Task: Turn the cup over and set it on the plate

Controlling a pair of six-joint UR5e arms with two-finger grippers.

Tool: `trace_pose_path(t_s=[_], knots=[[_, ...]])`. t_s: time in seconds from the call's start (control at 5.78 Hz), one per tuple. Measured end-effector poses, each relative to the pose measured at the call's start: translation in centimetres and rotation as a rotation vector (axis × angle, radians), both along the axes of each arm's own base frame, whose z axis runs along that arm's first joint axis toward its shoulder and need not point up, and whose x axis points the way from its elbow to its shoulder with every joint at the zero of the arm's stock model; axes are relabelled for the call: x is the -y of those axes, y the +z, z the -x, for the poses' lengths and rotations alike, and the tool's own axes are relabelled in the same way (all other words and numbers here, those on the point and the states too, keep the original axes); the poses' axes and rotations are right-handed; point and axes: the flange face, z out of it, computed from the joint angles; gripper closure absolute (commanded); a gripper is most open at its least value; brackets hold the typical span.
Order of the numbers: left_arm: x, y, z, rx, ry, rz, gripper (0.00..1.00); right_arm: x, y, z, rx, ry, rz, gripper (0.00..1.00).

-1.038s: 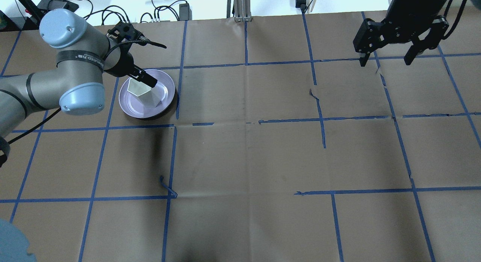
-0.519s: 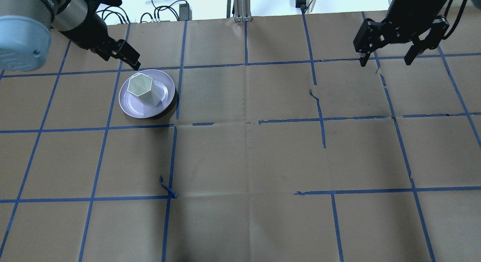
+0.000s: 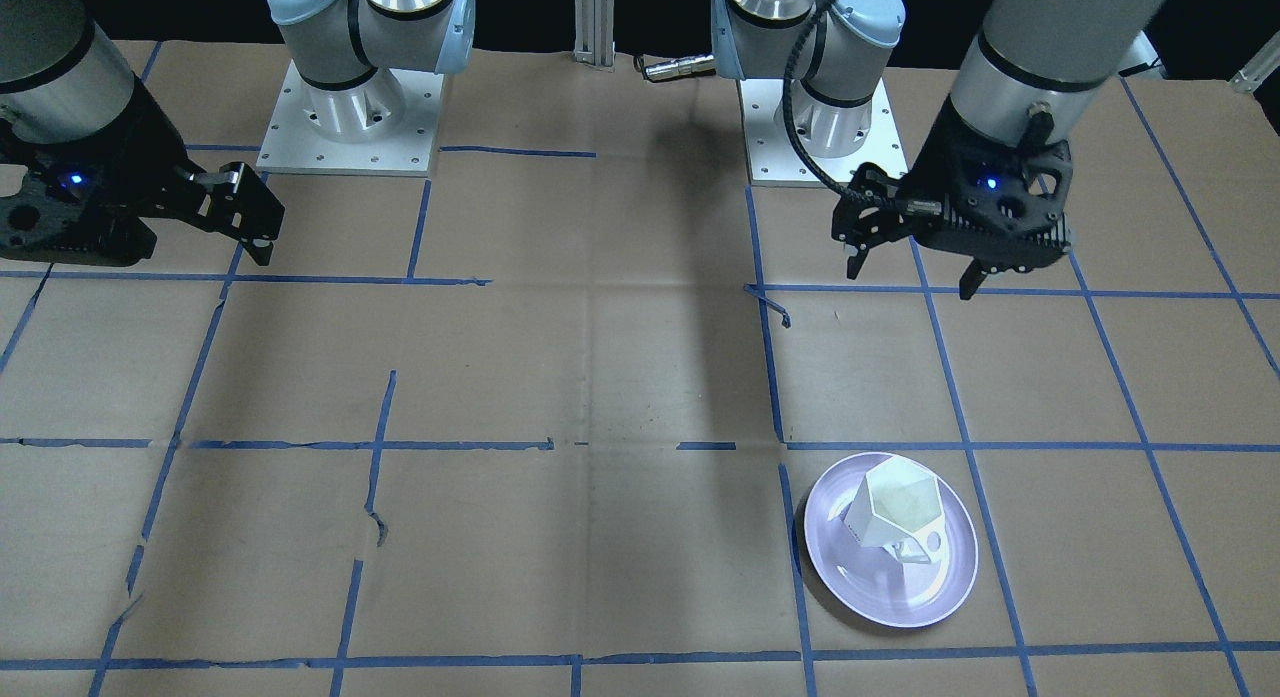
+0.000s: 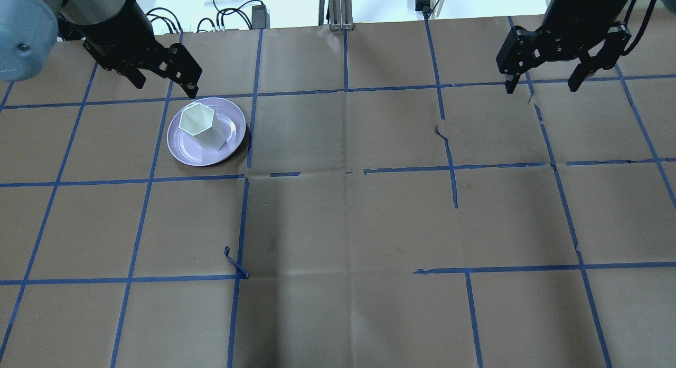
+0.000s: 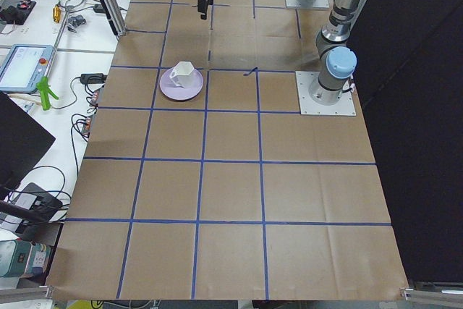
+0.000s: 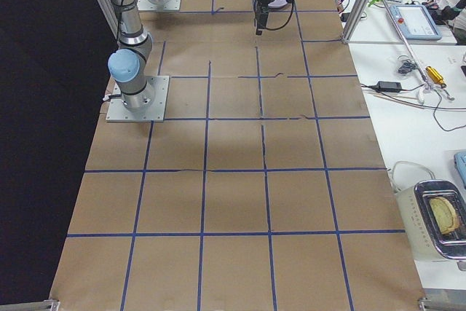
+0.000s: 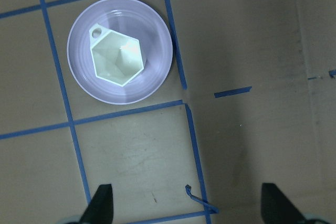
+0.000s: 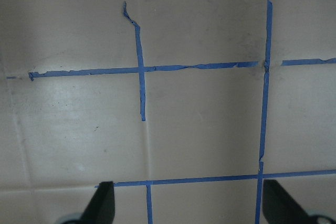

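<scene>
The table is covered with brown paper (image 4: 343,225), and lines of blue tape (image 4: 391,88) divide it into squares. One short piece of blue tape (image 4: 236,263) is loose at one end and curls up from the paper. Another, torn tape line (image 4: 448,146) runs crooked. At the far edge stands a grey aluminium post (image 4: 336,9), and black cables (image 4: 222,17) lie beside it on a white surface. In the exterior left view, a white bench (image 5: 87,37) carries a tablet-like device with a blue frame (image 5: 22,66) and a small green object (image 5: 45,94). In the exterior right view, a silver metal box (image 6: 440,227) holds something brown.
</scene>
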Motion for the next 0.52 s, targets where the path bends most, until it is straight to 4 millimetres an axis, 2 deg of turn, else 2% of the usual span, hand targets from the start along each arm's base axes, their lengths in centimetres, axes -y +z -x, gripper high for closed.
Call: trace_pose_path(t_s=[0.17,0.52], knots=[[-0.96,0.06,1.14,0.002,0.084,-0.013,0.01,0.0,0.0,0.0,0.0,0.0,0.0,0.0],[-1.67,-0.05,1.76,0.002,0.164,-0.016,0.01,0.0,0.0,0.0,0.0,0.0,0.0,0.0]])
